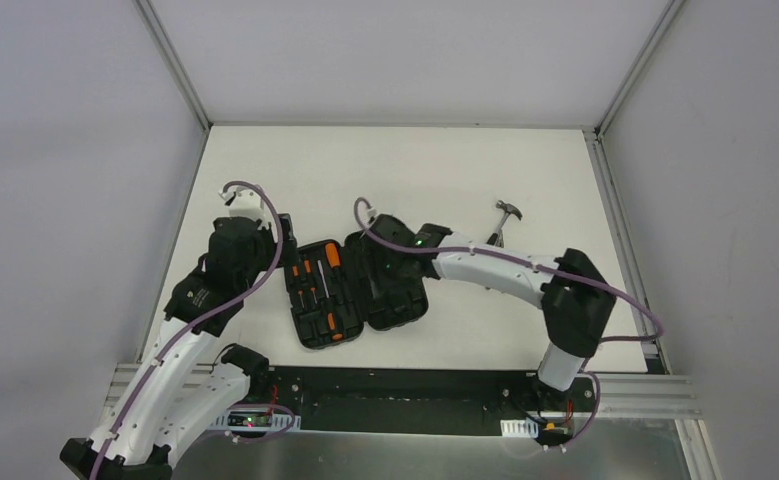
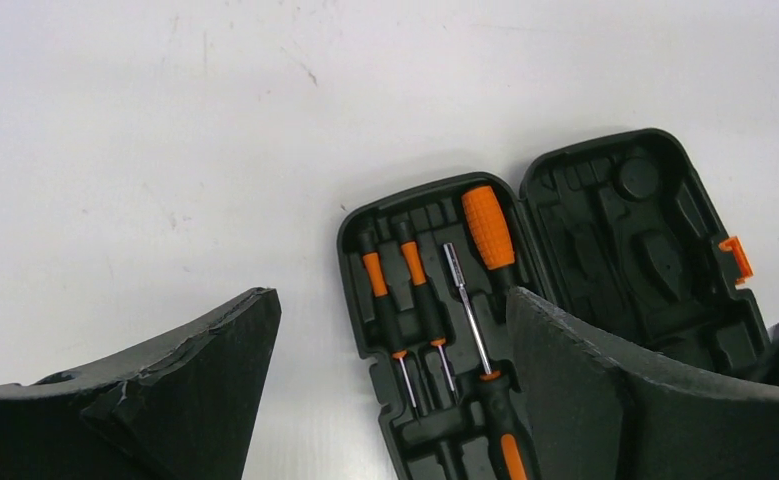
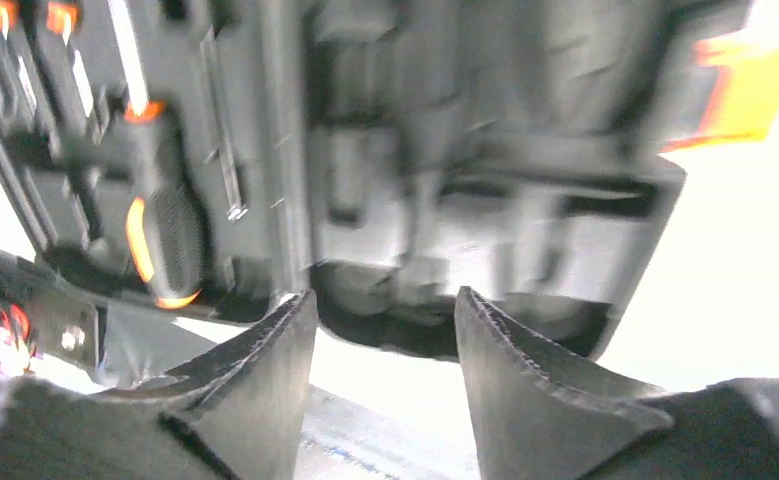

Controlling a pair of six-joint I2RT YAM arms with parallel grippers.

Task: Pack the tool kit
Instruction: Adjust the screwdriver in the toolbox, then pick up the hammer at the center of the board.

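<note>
The black tool case lies open and flat in the middle of the table. Its left half holds orange-and-black screwdrivers in moulded slots. Its right half has bare slots and an orange latch. A small hammer lies on the table behind the right arm, its handle partly hidden. My left gripper is open and empty just left of the case; in its wrist view the screwdrivers lie between its fingers. My right gripper hovers over the right half, open and empty in its wrist view. Pliers lie by the hammer, mostly hidden under the right arm.
The white table is boxed in by grey walls and metal rails at the left, right and back. A black strip and mounting rail run along the near edge by the arm bases. The right wrist view is blurred.
</note>
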